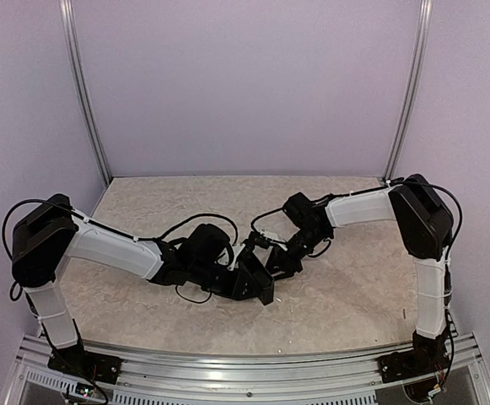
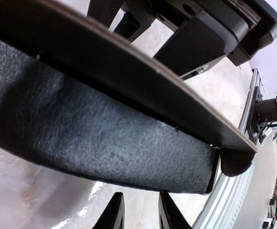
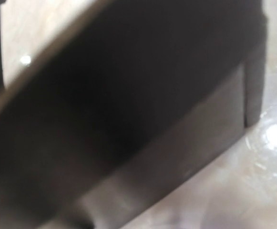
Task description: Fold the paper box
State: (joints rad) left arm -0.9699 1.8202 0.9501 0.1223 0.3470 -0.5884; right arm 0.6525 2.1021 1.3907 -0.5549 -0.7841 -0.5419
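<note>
1. The left claw sits against the left side of the box. Its fingertips show, part open, but I cannot tell whether it grips.
2. The box lies in the middle of the table, between both claws, with one panel tilted up.
3. The right claw is at the upper right edge of the box. Its wrist view shows only blurred black card, so I cannot tell whether it is wide or narrow.
4. Handling, I judge: light thin card, stiff across panels, bending at creases and easily crushed. Hold a panel edge near a fold.
5. Count: one box, two claws, one table.

Overhead view looks down from the near edge across the worktop; both wrist views sit tight against the shared paper box
</note>
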